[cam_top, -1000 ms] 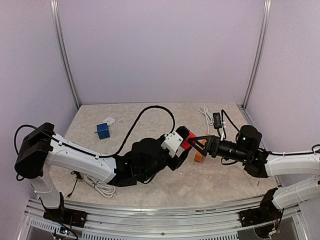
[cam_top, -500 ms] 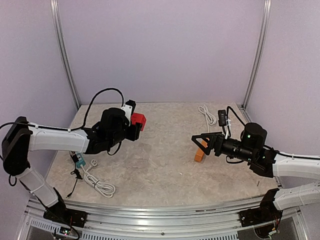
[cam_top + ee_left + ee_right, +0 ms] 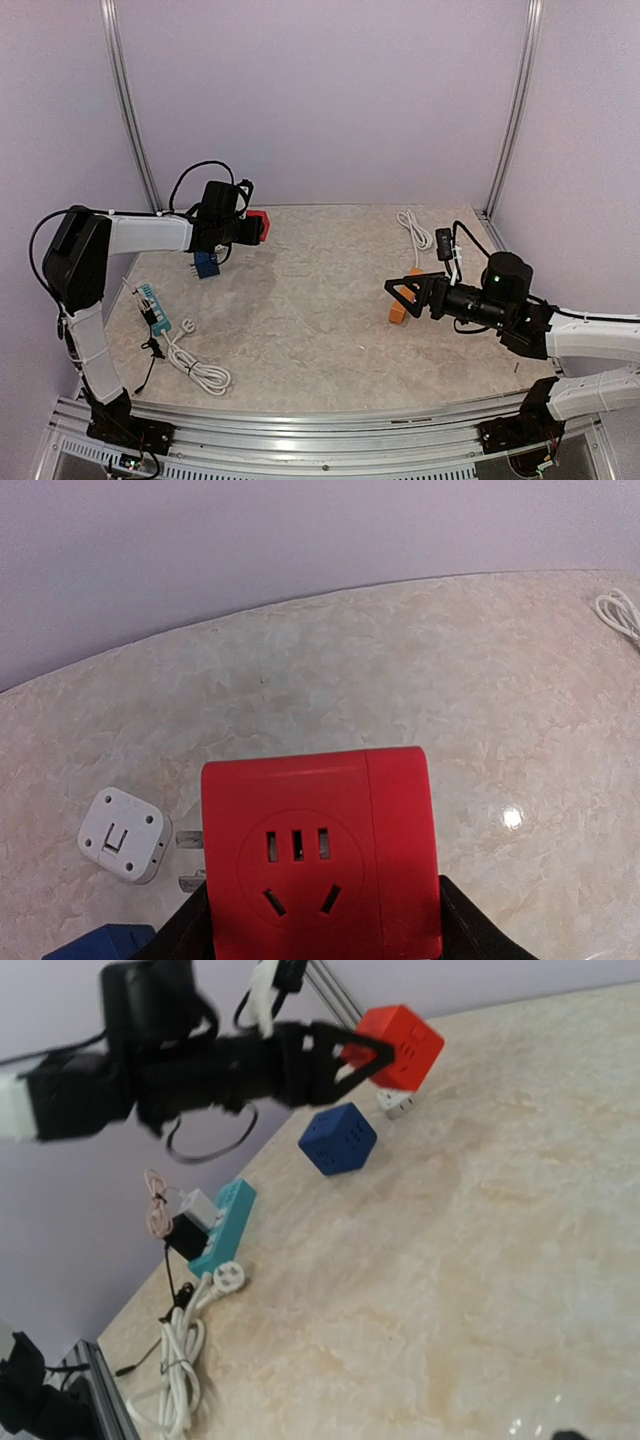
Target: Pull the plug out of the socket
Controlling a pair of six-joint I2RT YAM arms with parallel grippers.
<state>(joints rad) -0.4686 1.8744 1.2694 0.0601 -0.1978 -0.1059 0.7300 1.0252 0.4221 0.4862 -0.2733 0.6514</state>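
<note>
Far left of the counter (image 3: pixel 320 335): the left pincer (image 3: pixel 251 228) is pinching the red socket cube (image 3: pixel 320 855), one dark finger (image 3: pixel 458 930) on each side face. The face with the sockets is turned toward the wrist camera. The right wrist view shows the cube raised off the surface.

A white plug (image 3: pixel 122 833) lies on the counter just left of the cube in the left wrist view. It is apart from the cube, whose two metal prongs point toward it. In the right wrist view the plug sits just below the cube and is partly hidden by it.

Right pincer (image 3: pixel 398 291): spread, holding nothing, over the middle right of the counter. An orange block (image 3: pixel 399 312) stands just beside and below it. Contact between the two cannot be told from the overhead view.

Other items noted:
- a blue socket cube (image 3: pixel 207 264), just near of the red one
- a teal power strip (image 3: pixel 155 305) at the left edge, with a black adapter plugged into it
- a coiled white cable (image 3: pixel 197 368) at near left
- a second white cable (image 3: pixel 410 224) at far right
</note>
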